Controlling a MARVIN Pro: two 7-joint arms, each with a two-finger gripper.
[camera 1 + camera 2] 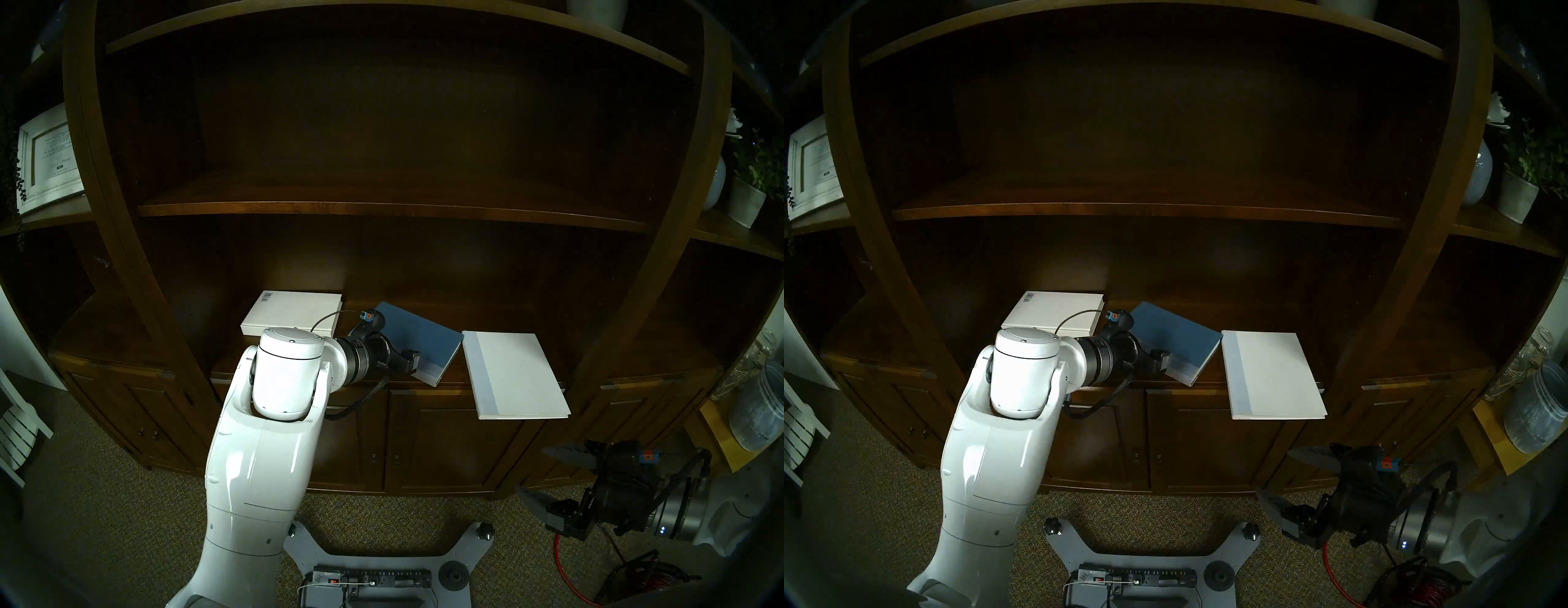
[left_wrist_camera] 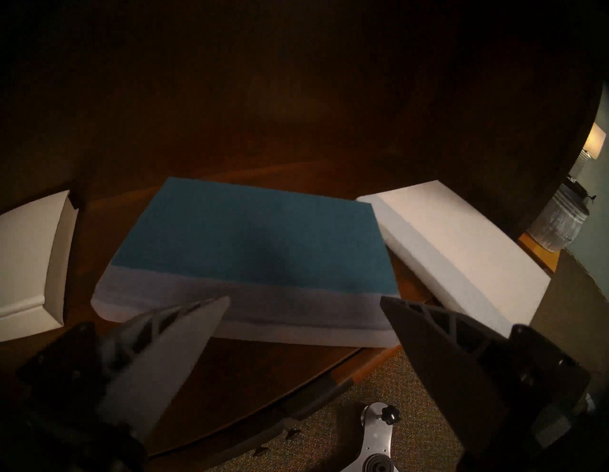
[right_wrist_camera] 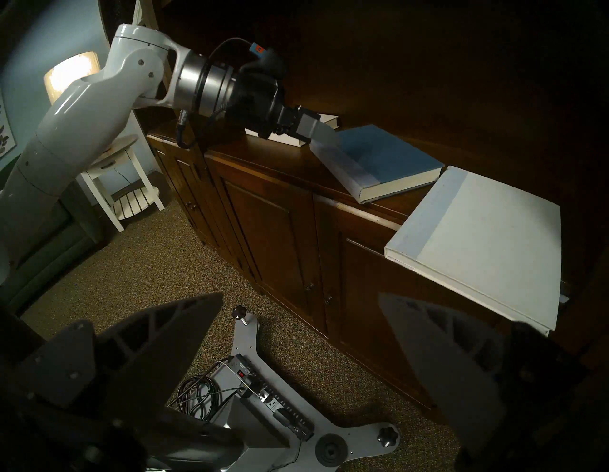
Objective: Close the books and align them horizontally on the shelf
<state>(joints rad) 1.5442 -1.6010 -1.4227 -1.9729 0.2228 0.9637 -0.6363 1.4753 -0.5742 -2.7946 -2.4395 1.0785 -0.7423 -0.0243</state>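
**Books at risk on the shelf edge**

Books lay closed on the shelf (image 1: 530, 365). The white book (image 1: 515, 373) overhung the front; a nudge could have tipped it off. The blue book (image 1: 424, 339) sat skewed, touching it. The barcode book (image 1: 292, 312) lay apart. The left pincer (image 2: 304, 316) was apart at the blue spine; the right pincer (image 3: 296, 329) hung apart, low.

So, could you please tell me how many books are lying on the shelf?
3: the barcode book at the left rear, the blue book skewed in the middle, and the white book on the right, overhanging the shelf edge.
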